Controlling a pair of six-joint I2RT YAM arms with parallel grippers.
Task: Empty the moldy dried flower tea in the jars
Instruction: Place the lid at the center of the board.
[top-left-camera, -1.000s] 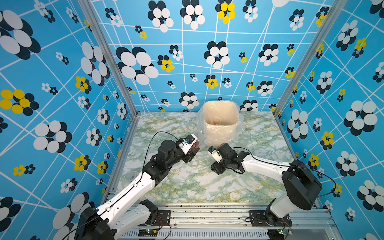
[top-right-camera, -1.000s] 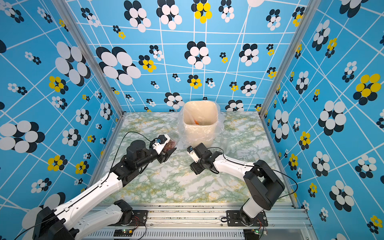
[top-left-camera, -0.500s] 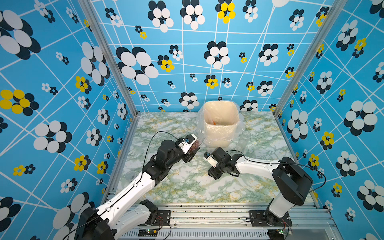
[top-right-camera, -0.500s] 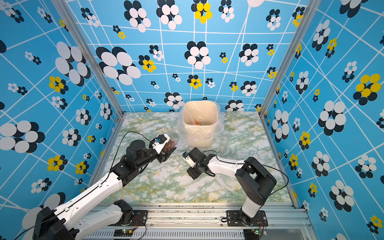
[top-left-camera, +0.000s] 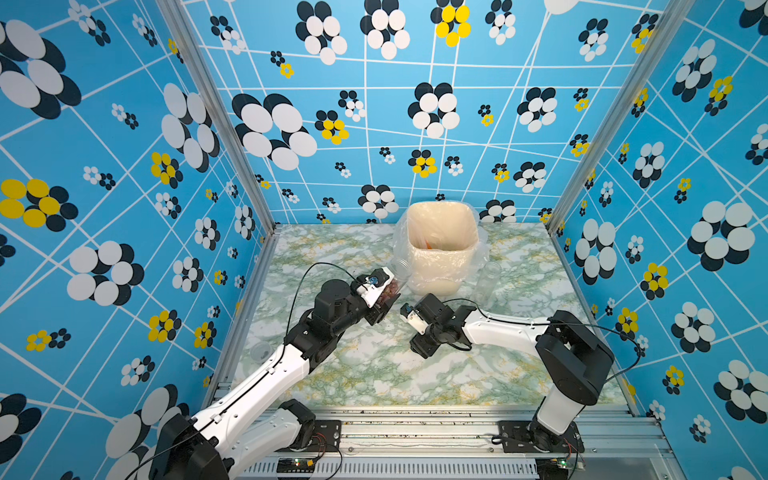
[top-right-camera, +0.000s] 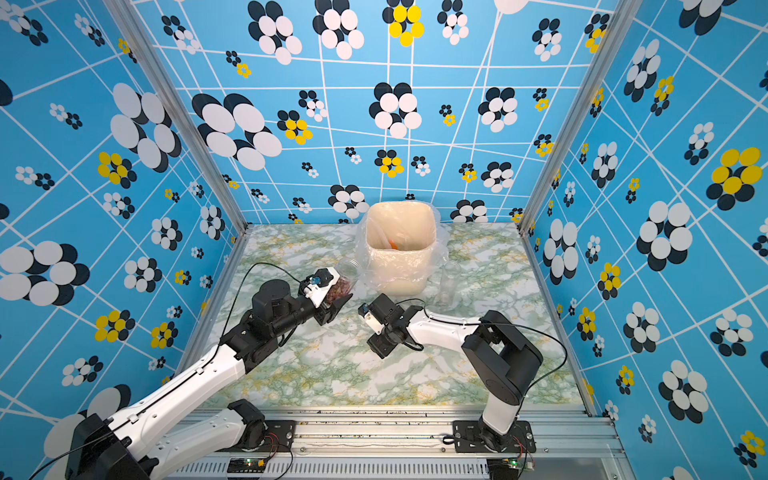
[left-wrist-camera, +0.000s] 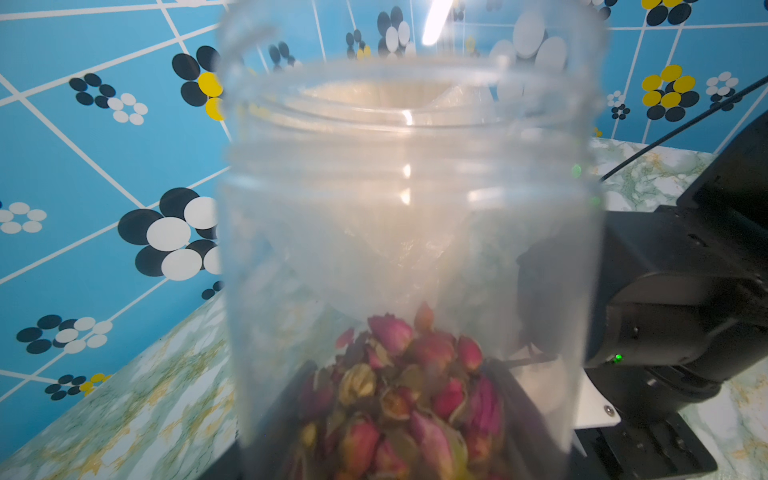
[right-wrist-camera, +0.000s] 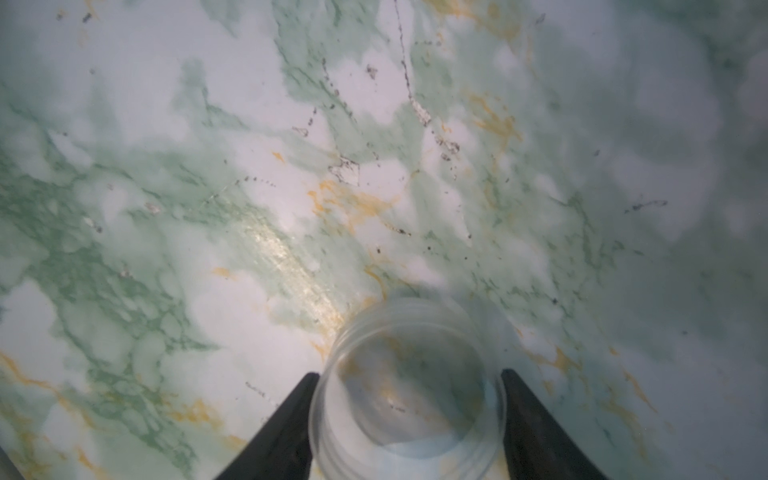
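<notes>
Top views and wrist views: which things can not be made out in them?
- Bin floor, both top views: hidden by its own walls.
- Clear lid in the right pincer: too small and clear in top views; cut off by the picture's edge in the right wrist view.
- Tea in the jar, left wrist view: blurred, so mold cannot be told.

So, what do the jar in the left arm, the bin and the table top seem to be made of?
Jar: probably clear plastic, slightly cloudy, with molded thread ridges; glass is possible. Bin: matte beige plastic, lined with thin crinkled glossy film. Table top: likely a printed marble-look sheet, smooth, with a faint sheen.
</notes>
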